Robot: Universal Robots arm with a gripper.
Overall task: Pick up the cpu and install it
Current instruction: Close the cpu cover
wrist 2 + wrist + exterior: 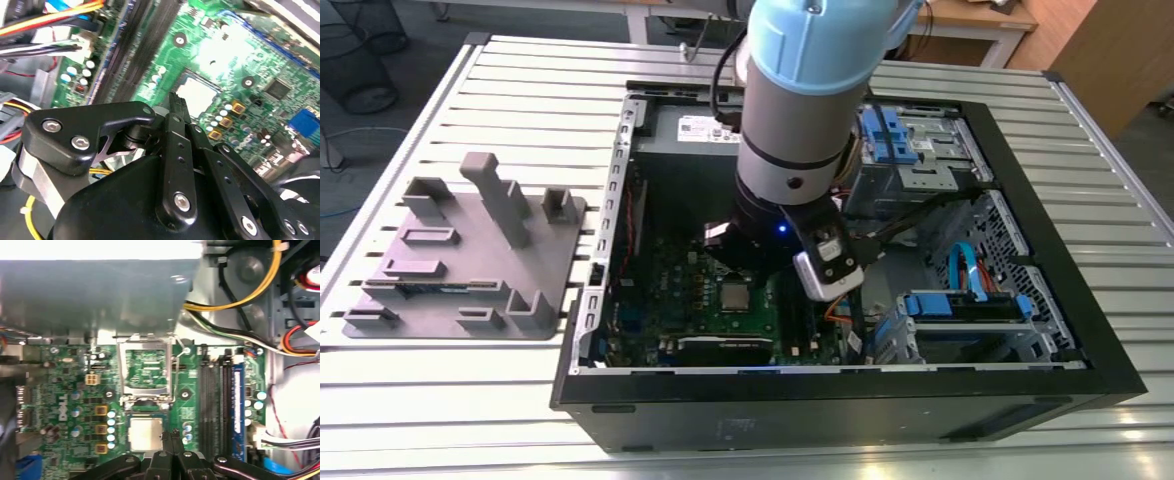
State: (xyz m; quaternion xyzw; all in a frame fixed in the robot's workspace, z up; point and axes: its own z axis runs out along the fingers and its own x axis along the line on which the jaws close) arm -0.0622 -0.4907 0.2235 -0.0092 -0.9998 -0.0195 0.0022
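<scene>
1. Arm position. In the exterior view I see the arm (794, 130) reaching down into the open computer case (854, 405), which lies on its side on the slatted table (520, 90). A grey moulded fixture (454, 260) sits on the table at the exterior view's left, apart from the case.

2. End effector. In both wrist views the gripper (171, 436) (176, 102) has its fingers drawn together to a narrow point, with nothing held between them. The tips sit low over the motherboard (75, 405), at the edge of the cpu. I cannot tell whether they touch it.

3. Task item. The cpu (145, 434) (196, 96) (736, 296) lies flat in its socket on the motherboard, metal top upward, square with the socket outline.

4. Socket hardware. The silver load frame (146, 342) stands hinged open just beside the socket, and the green board shows through its hollow middle.

5. Surroundings. The black memory slots (220, 405) run alongside the socket, and cable bundles hang near the case wall
</scene>
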